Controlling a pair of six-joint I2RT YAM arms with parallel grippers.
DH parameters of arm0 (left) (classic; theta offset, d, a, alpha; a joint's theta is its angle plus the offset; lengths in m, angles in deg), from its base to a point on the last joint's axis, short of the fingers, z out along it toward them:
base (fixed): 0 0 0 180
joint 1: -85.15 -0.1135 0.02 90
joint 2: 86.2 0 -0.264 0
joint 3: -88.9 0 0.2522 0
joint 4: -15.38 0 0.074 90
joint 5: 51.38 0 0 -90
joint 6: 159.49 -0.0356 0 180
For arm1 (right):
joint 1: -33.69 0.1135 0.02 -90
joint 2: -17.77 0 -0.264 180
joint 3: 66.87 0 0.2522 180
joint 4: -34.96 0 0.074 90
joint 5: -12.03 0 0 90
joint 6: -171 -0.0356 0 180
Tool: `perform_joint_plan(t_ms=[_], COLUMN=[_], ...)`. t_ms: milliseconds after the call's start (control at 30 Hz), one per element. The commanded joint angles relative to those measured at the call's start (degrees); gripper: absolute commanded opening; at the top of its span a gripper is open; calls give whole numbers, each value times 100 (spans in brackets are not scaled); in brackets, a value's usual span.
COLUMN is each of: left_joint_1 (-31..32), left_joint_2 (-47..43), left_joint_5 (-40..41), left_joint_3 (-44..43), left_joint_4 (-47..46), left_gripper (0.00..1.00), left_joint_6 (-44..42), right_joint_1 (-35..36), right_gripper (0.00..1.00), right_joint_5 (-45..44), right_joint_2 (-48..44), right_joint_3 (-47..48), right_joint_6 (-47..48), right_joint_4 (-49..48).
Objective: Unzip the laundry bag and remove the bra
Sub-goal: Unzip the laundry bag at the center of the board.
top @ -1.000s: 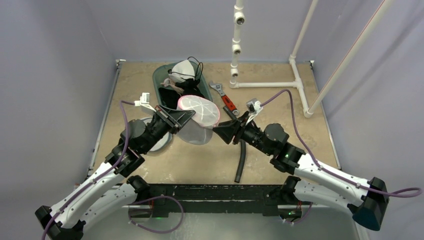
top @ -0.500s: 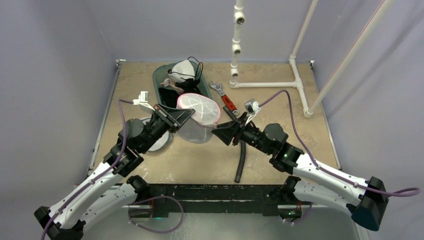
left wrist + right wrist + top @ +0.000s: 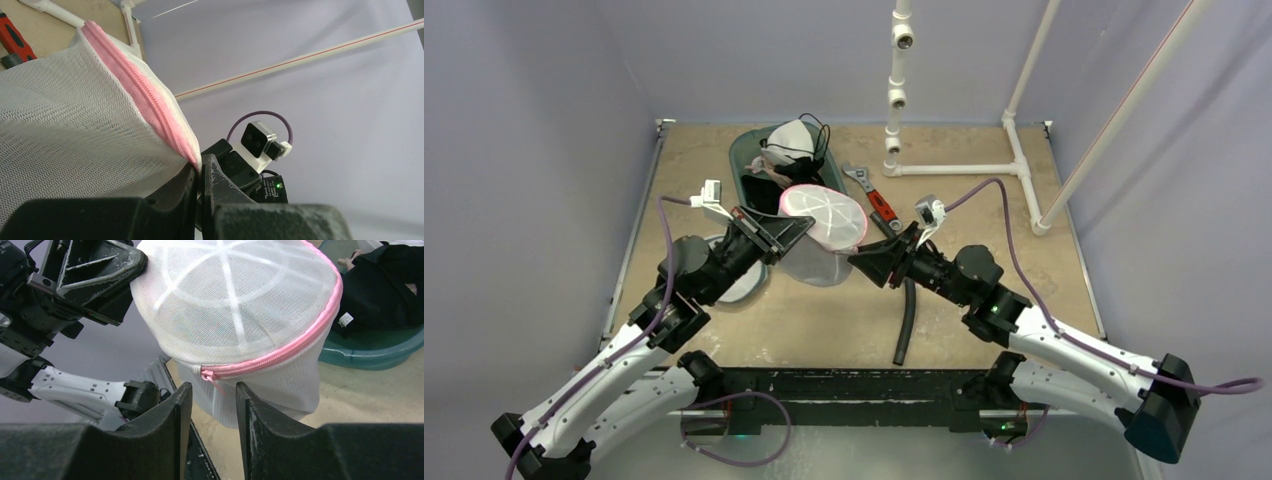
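Tabletop (image 3: 694, 160): sandy brown, carrying all the things listed here.
Pipe frame (image 3: 954, 169): white, standing at the far right of the tabletop.
Tub (image 3: 380, 352): green, at the far middle, just behind the laundry bag; black and white clothes (image 3: 789, 140) are heaped in it and over its far rim.
Laundry bag (image 3: 824, 220): white mesh drum with a pink rim, tipped on its side between the two arms at mid-tabletop, its round end facing right.
Bra: cannot be made out through the mesh.
Left end effector (image 3: 200, 172): closed tight on the laundry bag, pinching the pink edge at the bag's left side and holding it up.
Right end effector (image 3: 212, 390): open, fingers apart with a clear gap, just short of the bag's right side and not gripping anything.
Hose (image 3: 906, 325): black, lying on the tabletop under the right arm, running near to far.
Wrench (image 3: 879, 205): red-handled, lying just right of the tub.
Zipper (image 3: 295, 342): pink, closed along the whole run that shows, curving round the bag's rim.
Zipper pull (image 3: 214, 382): pink tab hanging at the zipper's end, just beyond the gap between the right fingertips, not clamped.
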Motion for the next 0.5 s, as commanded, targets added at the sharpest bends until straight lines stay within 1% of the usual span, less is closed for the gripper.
perform_joint_plan(t_ms=[0,200,467], left_joint_1=[34,33,31], left_joint_2=[-5,-8,-32], left_joint_5=[-105,-123,-123], left_joint_3=[-281,-249,-226], left_joint_4=[-408,-444,-427], left_gripper=[0,0,0], left_joint_6=[-74,-56,-48], right_joint_1=[-24,-24,-24], right_gripper=[39,33,20], right_joint_5=[187,159,96], right_joint_2=[68,53,-44], right_joint_3=[75,53,21], right_joint_6=[-5,-28,-26], right_joint_4=[-350,-363,-331])
